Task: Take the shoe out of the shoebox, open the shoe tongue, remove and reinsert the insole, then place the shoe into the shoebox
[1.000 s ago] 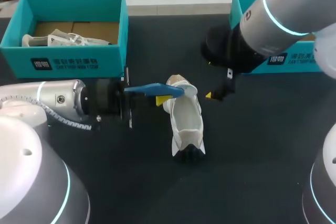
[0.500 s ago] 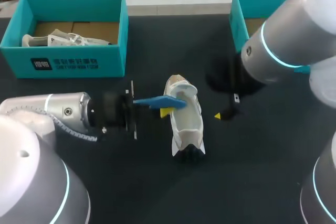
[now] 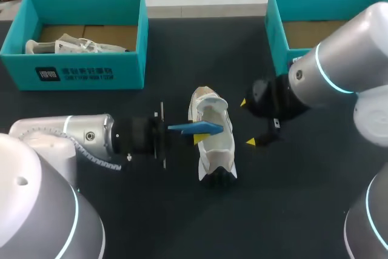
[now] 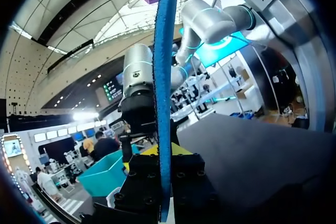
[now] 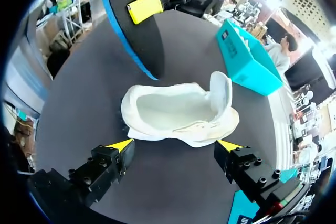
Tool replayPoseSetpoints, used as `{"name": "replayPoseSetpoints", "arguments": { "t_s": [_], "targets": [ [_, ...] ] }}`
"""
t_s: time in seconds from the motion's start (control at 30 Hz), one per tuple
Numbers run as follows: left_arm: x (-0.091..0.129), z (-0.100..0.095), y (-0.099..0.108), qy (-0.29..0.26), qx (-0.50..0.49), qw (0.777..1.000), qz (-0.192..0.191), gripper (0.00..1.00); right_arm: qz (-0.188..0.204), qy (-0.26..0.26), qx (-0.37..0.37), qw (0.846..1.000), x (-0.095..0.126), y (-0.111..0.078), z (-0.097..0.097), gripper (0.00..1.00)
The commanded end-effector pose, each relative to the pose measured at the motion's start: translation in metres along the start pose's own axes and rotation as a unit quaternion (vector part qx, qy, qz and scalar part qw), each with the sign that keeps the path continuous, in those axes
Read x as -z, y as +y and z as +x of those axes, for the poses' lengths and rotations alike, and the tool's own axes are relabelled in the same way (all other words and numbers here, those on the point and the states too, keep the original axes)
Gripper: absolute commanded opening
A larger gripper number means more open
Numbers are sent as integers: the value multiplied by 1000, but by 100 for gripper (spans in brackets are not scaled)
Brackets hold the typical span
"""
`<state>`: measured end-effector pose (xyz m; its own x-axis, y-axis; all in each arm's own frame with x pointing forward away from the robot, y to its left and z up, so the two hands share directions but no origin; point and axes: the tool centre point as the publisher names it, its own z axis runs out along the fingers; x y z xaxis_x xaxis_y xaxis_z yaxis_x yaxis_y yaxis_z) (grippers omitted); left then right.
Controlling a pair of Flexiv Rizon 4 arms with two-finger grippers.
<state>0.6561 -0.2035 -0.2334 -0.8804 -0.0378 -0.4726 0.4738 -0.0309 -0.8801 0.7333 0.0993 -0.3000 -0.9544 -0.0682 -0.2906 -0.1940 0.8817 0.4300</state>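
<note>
The shoe (image 3: 216,141), white, lies on the dark table (image 3: 182,222) at the middle of the frame, its length running from top to bottom. The left arm comes in from the lower left. The left claw (image 3: 197,133) is pinched on the blue insole (image 3: 195,128), holding it upright on its edge. The insole's far end overlaps the shoe's opening; whether it touches the shoe cannot be told. In the left wrist view the insole stands edge-on, clamped between the two black finger blocks.

The right arm comes in from the right side of the frame. The right claw (image 3: 247,122) sits just right of the shoe with its fingers spread wide, one yellow tip nearer the top of the frame than the other, and nothing between them. In the right wrist view the shoe lies just ahead of the spread fingers, apart from both tips, with its opening turned toward them; the insole hangs beyond the shoe.

The left box (image 3: 85,76), teal, stands at the upper left with a second shoe (image 3: 73,45) inside. The right box (image 3: 276,25) stands at the upper right.
</note>
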Motion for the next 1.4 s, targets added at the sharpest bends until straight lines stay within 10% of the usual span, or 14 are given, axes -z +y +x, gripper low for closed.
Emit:
{"name": "replayPoseSetpoints", "arguments": {
  "t_s": [0.03, 1.4],
  "targets": [
    [-4, 2, 5, 0, 0, 1000, 1, 0, -23, 7, 4, 1000, -24, 0, -7, 100],
    [-33, 7, 48, -28, -63, 997, -31, 0, -29, 14, 0, 999, -26, 1, -8, 100]
  ]
}}
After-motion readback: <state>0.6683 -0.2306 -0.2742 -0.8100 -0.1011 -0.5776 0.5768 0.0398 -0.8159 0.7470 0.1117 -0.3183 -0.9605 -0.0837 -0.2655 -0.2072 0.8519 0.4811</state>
